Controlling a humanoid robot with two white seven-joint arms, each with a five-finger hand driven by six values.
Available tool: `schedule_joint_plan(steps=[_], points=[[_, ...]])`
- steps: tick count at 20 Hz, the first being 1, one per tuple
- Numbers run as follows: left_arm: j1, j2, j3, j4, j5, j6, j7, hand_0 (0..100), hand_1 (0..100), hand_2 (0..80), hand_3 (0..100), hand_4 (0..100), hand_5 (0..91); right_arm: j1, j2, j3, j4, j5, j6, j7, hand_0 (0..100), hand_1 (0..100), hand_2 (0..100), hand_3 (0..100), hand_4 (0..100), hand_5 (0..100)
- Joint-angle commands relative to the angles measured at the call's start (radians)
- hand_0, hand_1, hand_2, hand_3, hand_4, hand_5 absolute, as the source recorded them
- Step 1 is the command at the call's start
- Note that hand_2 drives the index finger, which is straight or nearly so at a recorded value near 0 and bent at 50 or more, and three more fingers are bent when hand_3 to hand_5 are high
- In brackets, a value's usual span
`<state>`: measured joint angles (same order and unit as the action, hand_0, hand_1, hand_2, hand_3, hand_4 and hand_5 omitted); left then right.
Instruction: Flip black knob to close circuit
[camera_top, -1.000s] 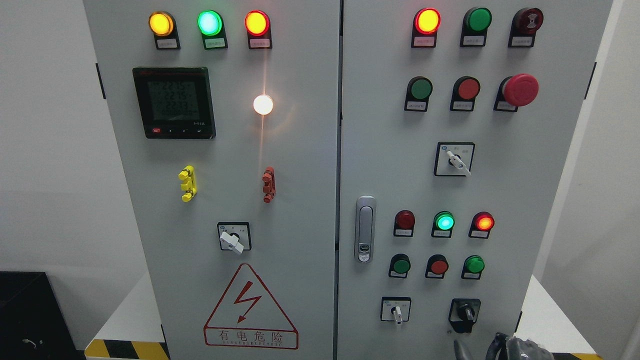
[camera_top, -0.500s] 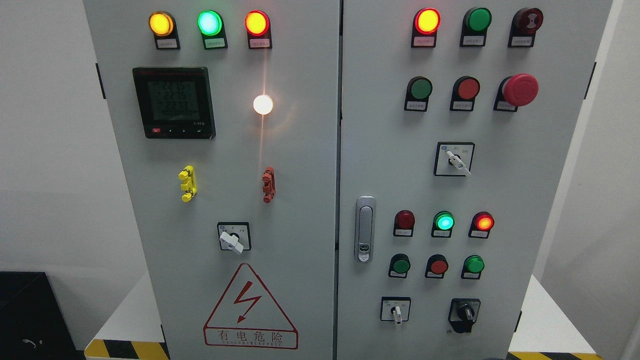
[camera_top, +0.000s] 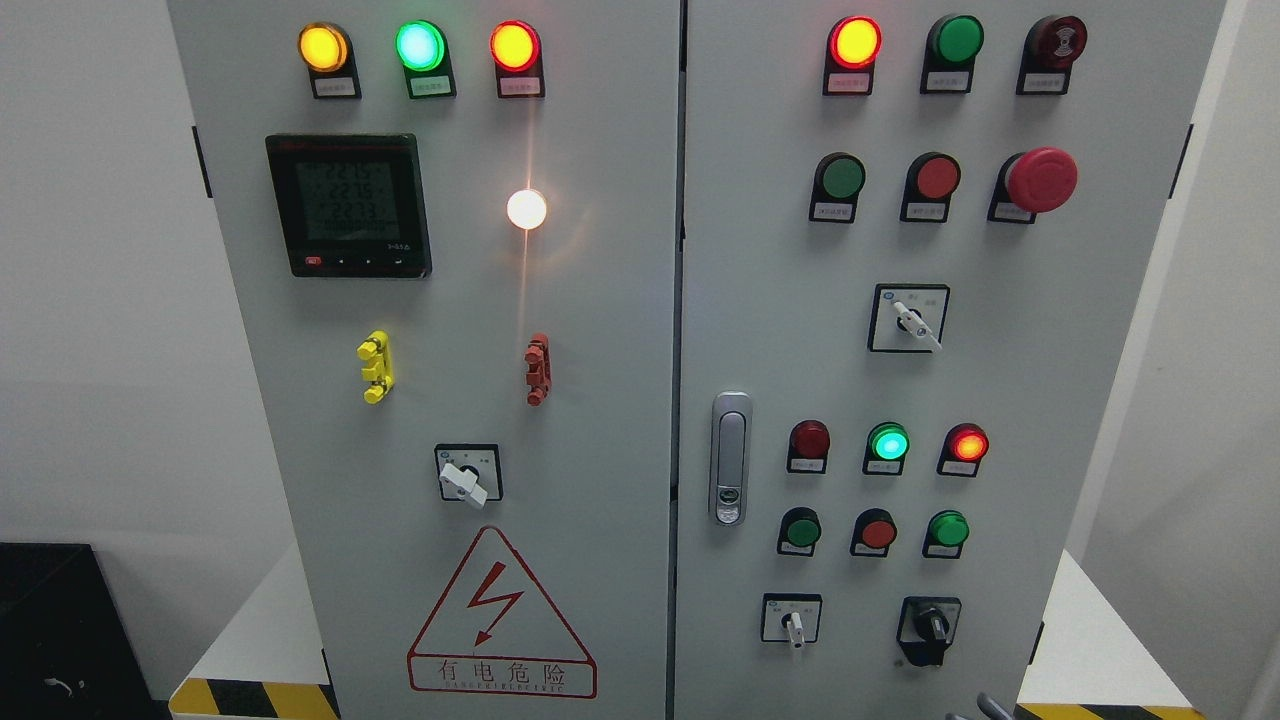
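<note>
A sliver of a hand (camera_top: 985, 706) pokes up at the cabinet's bottom edge, right of centre; its grip cannot be told. Just above it, untouched, the black knob (camera_top: 930, 627) sits near the lower right corner of the right door (camera_top: 1000, 400), its handle upright, long axis vertical. Bare panel surrounds it. Left of it stands one white-handled switch (camera_top: 792, 622).

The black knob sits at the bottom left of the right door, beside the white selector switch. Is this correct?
Not quite. The head view shows the black knob at the bottom right of the right door, beside the white selector switch.
</note>
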<state>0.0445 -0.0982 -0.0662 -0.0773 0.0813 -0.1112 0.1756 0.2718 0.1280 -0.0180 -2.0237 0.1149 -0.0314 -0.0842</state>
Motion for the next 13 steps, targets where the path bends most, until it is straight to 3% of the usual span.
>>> schedule_joint_plan(steps=[1, 13], points=[[0.000, 0.000, 0.000, 0.001, 0.000, -0.001, -0.001, 12, 56, 0.0, 0, 0, 0.0, 0.041, -0.001, 0.072, -0.036, -0.096, -0.004, 0.009, 0, 1, 4, 13, 5, 0], [0.000, 0.000, 0.000, 0.001, 0.000, -0.001, -0.001, 12, 56, 0.0, 0, 0, 0.0, 0.061, -0.001, 0.075, -0.063, -0.104, -0.007, 0.011, 0, 1, 4, 12, 5, 0]])
